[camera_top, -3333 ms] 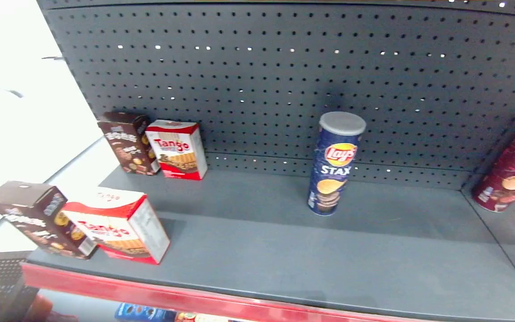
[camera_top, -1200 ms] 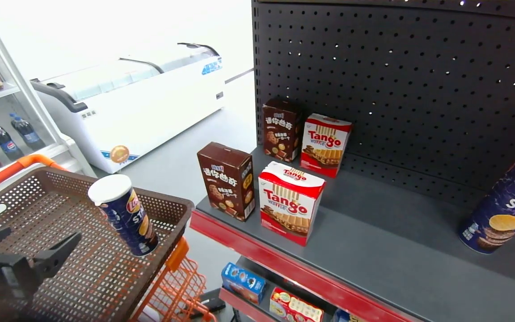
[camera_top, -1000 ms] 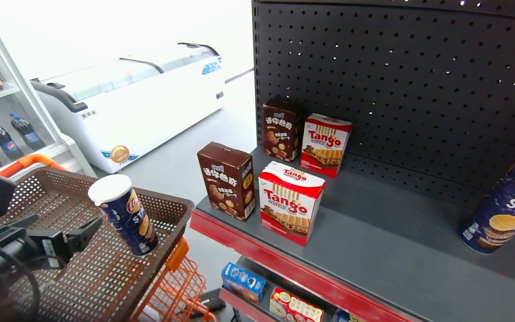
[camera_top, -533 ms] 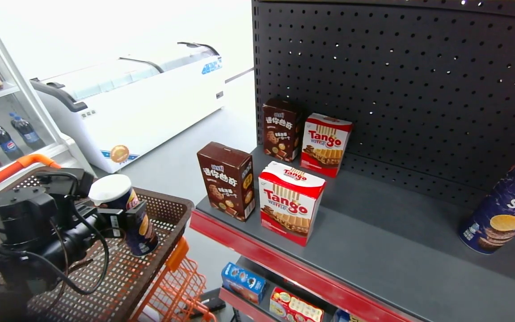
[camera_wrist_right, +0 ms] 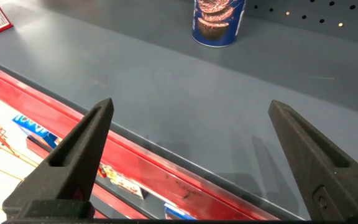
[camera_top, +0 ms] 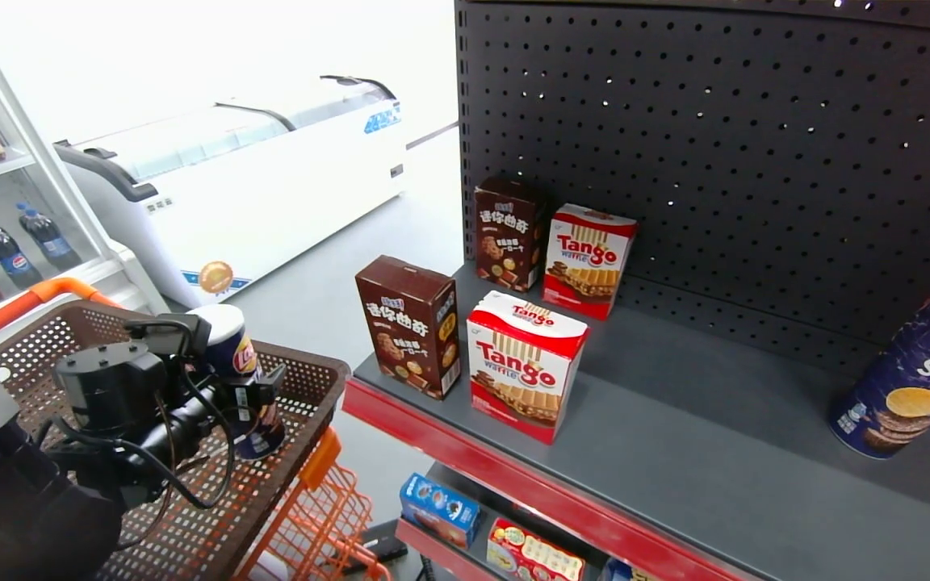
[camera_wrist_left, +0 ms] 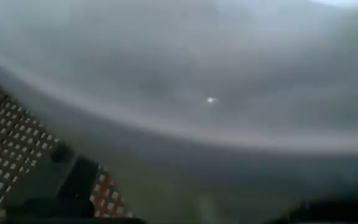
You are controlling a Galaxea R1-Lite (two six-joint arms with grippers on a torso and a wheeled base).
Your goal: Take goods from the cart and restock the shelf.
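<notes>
The chip can (camera_top: 239,355) stands in the brown cart basket (camera_top: 303,379), near the corner closest to the shelf (camera_top: 675,452). Its long axis is close to vertical. The white lid is up and the top leans a little toward the robot's left, with the base on the mesh floor and the label facing the shelf side. The left gripper (camera_top: 249,386) is open around the can's middle, with 1 finger (camera_top: 270,378) in front of the label. The basket's perforated wall and rim stand between the can and the shelf.

On the shelf's left end sit 2 brown boxes (camera_top: 410,327) (camera_top: 509,234) and 2 red-and-white wafer boxes (camera_top: 525,367) (camera_top: 588,262), each pair set 1 behind the other. The front pair is close to the red shelf edge. A second chip can (camera_top: 909,379) stands upright well to the right, near the pegboard back (camera_top: 715,145).

The right gripper (camera_wrist_right: 191,106) hangs over the shelf's front edge, its 2 fingers spread wide and holding nothing. That second can (camera_wrist_right: 218,22) is farther back on the shelf.
</notes>
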